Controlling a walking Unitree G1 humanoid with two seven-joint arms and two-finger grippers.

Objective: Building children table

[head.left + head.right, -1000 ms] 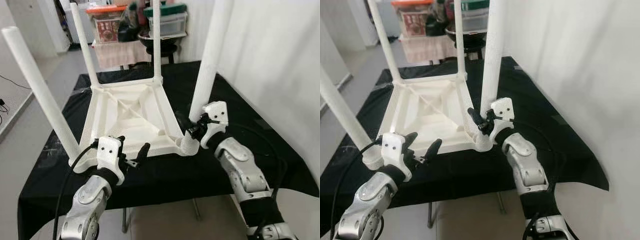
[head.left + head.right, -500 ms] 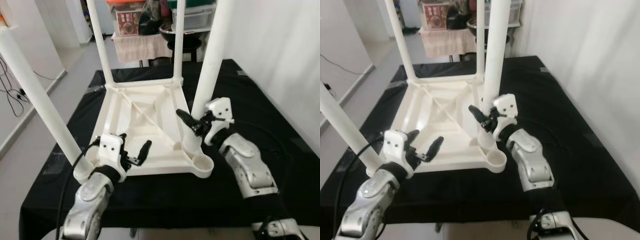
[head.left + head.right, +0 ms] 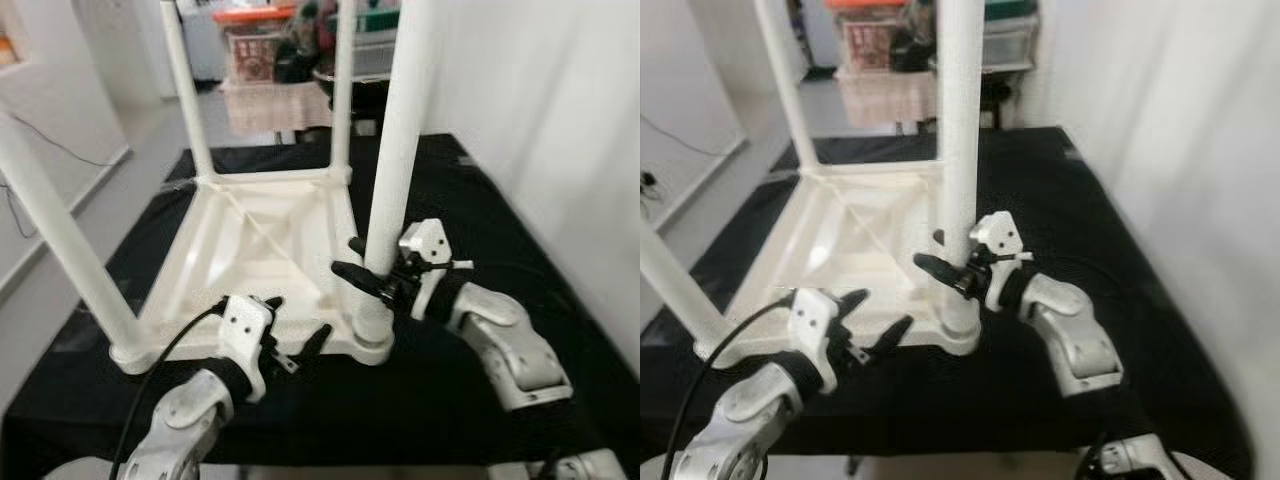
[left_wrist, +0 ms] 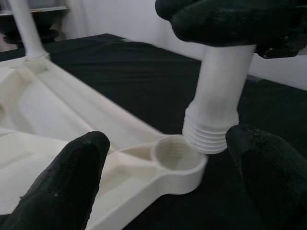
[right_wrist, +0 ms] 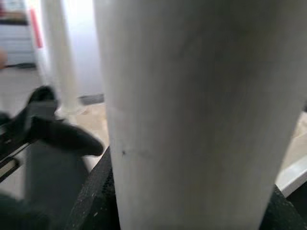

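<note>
Fitting leg 4 into its socket

The right gripper, at frame centre, clamps the white leg just above its threaded end, which hangs tilted beside the corner socket of the upturned tabletop. The left gripper, spread open, waits just beside that corner. Straighten the leg over the socket before turning.

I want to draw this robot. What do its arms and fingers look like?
Both arms are shiny silver with rounded shells. The left gripper and right gripper each have two long black fingers with a rough texture, set on a white block with small dark holes. A black cable loops along the left arm.
</note>
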